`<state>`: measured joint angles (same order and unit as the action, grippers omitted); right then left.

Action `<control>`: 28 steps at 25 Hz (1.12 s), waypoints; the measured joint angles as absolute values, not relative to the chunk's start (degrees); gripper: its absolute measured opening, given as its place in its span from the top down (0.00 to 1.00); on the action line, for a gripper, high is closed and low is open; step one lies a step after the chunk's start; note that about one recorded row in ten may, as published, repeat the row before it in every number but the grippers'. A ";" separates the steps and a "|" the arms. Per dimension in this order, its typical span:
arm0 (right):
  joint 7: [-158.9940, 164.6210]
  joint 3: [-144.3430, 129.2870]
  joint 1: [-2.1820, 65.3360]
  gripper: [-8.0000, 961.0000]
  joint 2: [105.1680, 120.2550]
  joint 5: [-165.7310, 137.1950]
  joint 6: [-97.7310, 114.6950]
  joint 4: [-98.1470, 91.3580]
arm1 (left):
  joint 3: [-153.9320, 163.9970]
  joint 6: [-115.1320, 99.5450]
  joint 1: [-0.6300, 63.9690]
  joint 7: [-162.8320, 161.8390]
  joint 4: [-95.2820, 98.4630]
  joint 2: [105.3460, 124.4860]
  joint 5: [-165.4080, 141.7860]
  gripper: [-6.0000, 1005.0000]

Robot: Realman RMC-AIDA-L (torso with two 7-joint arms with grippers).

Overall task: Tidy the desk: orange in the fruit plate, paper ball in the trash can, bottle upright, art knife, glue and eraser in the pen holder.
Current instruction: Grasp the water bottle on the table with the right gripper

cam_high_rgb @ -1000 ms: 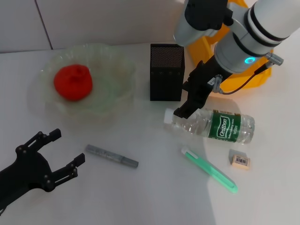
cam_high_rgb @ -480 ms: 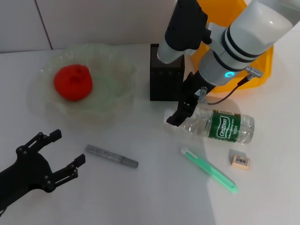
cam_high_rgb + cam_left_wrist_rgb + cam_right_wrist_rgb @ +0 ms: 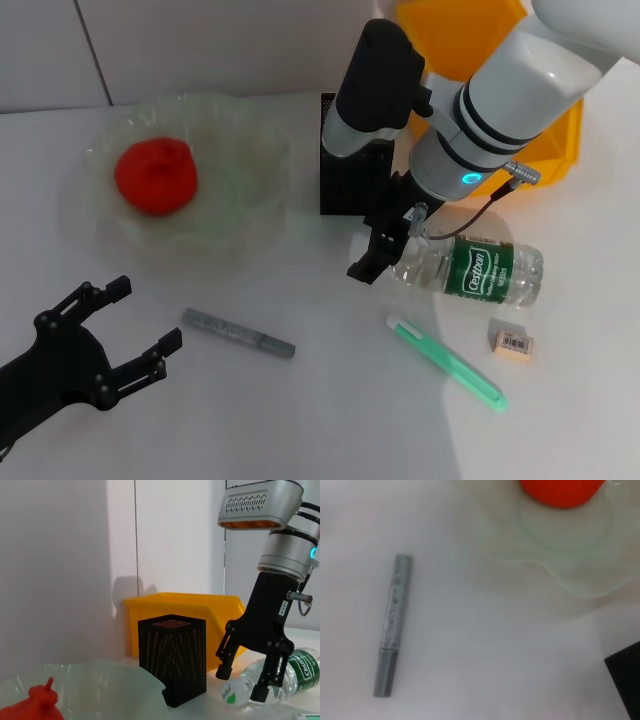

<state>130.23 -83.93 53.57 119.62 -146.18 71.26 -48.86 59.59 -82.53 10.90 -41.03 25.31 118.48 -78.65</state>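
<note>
Bottle [image 3: 470, 268] lies flat, cap toward pen holder [image 3: 355, 155]. Our right gripper [image 3: 383, 250] fingers spread, straddling cap end. Left gripper [image 3: 125, 330] spread, far off.

I am seeing clear, glossy plastic on the bottle [image 3: 465, 268], translucent glass in the plate [image 3: 240, 190], black perforated metal on the pen holder [image 3: 173, 657], dull speckled grey metal on the marker [image 3: 392, 624] and a smooth matt white desk [image 3: 320, 410].
</note>
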 joint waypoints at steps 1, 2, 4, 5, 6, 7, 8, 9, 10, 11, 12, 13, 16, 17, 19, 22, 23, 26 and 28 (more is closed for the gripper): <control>130.23 -83.98 53.58 0.20 119.62 -146.17 70.81 -48.60 | 59.59 -82.53 10.90 -41.03 25.31 118.48 -78.65 0.13; 130.24 -84.36 53.58 0.20 119.66 -146.15 69.90 -48.17 | 59.59 -82.53 10.90 -41.03 25.31 118.48 -78.65 0.13; 130.25 -84.68 53.60 0.21 119.69 -146.12 69.44 -47.95 | 59.59 -82.53 10.90 -41.03 25.31 118.47 -78.65 0.13; 130.30 -85.07 53.60 0.21 119.70 -146.10 69.01 -47.76 | 59.59 -82.53 10.90 -41.03 25.31 118.47 -78.65 0.13; 130.32 -85.30 53.61 0.21 119.71 -146.07 68.70 -47.62 | 59.59 -82.53 10.90 -41.03 25.31 118.47 -78.65 0.13; 130.34 -85.48 53.63 0.21 119.72 -146.02 68.44 -47.47 | 59.59 -82.51 10.90 -41.04 25.31 118.47 -78.66 0.13; 130.34 -85.56 53.67 0.21 119.75 -146.00 68.23 -47.33 | 59.59 -82.51 10.90 -41.04 25.31 118.47 -78.66 0.13; 130.35 -85.59 53.69 0.21 119.77 -145.98 68.09 -47.23 | 59.59 -82.49 10.90 -41.04 25.31 118.48 -78.66 0.13; 130.35 -85.59 53.73 0.21 119.80 -145.96 67.92 -47.04 | 59.59 -82.49 10.90 -41.04 25.31 118.48 -78.66 0.13; 130.36 -85.60 53.78 0.21 119.81 -145.95 67.74 -46.87 | 59.59 -82.49 10.90 -41.04 25.31 118.48 -78.66 0.13; 130.37 -85.60 53.97 0.21 119.81 -145.93 67.27 -46.33 | 59.59 -82.47 10.90 -41.04 25.31 118.48 -78.66 0.13; 130.37 -85.60 53.97 0.21 119.81 -145.93 67.27 -46.33 | 59.59 -82.47 10.90 -41.04 25.31 118.48 -78.66 0.13; 130.38 -85.61 54.41 0.21 119.81 -145.87 67.00 -45.47 | 59.59 -82.43 10.90 -41.09 25.31 118.47 -78.66 0.13; 130.39 -85.61 54.52 0.21 119.81 -145.82 66.97 -45.30 | 59.59 -82.42 10.90 -41.10 25.31 118.48 -78.67 0.13; 130.40 -85.61 54.71 0.21 119.81 -145.57 66.86 -45.11 | 59.51 -82.41 10.90 -41.10 25.31 118.47 -78.66 0.13; 130.42 -85.61 55.17 0.39 119.80 -145.26 66.71 -44.60 | 59.39 -82.41 10.92 -41.11 25.31 118.47 -78.66 0.13; 130.42 -85.61 55.17 0.40 119.80 -145.26 66.71 -44.60 | 59.39 -82.41 10.92 -41.11 25.31 118.47 -78.66 0.13; 130.43 -85.61 55.20 0.43 119.79 -145.26 66.66 -44.50 | 59.43 -82.31 11.00 -41.20 25.31 118.47 -78.66 0.13; 130.43 -85.61 55.29 0.44 119.79 -145.26 66.62 -44.15 | 59.45 -82.24 11.05 -41.29 25.31 118.47 -78.66 0.13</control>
